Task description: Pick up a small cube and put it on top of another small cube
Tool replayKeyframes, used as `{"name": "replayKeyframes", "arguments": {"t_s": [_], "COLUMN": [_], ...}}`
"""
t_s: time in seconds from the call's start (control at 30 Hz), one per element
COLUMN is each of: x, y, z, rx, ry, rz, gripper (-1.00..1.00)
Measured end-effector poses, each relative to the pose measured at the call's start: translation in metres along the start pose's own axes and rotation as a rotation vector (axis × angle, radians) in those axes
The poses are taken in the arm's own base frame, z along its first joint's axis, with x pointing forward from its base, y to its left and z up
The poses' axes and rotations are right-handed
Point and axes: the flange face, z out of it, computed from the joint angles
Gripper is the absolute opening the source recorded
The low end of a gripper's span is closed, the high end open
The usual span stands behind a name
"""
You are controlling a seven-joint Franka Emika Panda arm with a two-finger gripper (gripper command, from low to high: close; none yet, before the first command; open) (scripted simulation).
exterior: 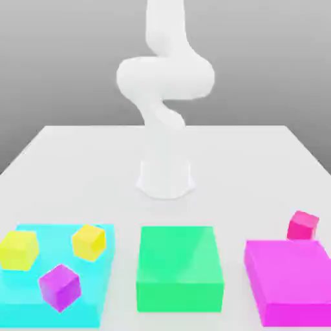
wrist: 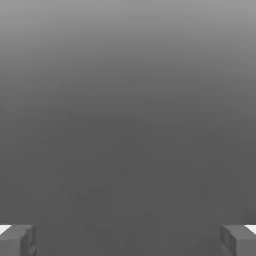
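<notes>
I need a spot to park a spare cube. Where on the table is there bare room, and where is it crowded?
Bare: the white table between the robot's base and the blocks, both sides of the base. Narrow strips flank the green block. Crowded: the cyan slab carrying two yellow cubes and a purple cube.

White arm (exterior: 165,77) over a white table (exterior: 77,168). Hot-pink small cube (exterior: 302,225), magenta block (exterior: 291,281), green block (exterior: 180,268), cyan slab (exterior: 97,304) carrying two yellow cubes (exterior: 18,250) (exterior: 88,242) and a purple cube (exterior: 60,286).

End effector (wrist: 128,240) fingertips (wrist: 17,240) spread wide, grey backdrop
</notes>
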Motion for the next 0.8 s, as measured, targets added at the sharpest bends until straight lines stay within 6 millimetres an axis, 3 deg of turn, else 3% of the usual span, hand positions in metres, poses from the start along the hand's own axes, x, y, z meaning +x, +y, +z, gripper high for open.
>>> {"name": "replayKeyframes", "arguments": {"t_s": [0.17, 0.37, 0.53, 0.6, 0.7, 0.8], "x": [-0.090, -0.230, -0.357, -0.415, -0.482, -0.509], "y": [-0.035, -0.042, -0.014, 0.004, 0.044, 0.067], "z": [0.108, 0.200, 0.246, 0.252, 0.261, 0.280], "rx": [-0.054, -0.120, -0.178, -0.195, -0.236, -0.253], "ry": [-0.177, -0.370, -0.520, -0.583, -0.665, -0.691], "rz": [-0.164, -0.374, -0.561, -0.659, -0.772, -0.795], "gripper": [0.00, 0.00, 0.00, 0.00, 0.00, 0.00]}}
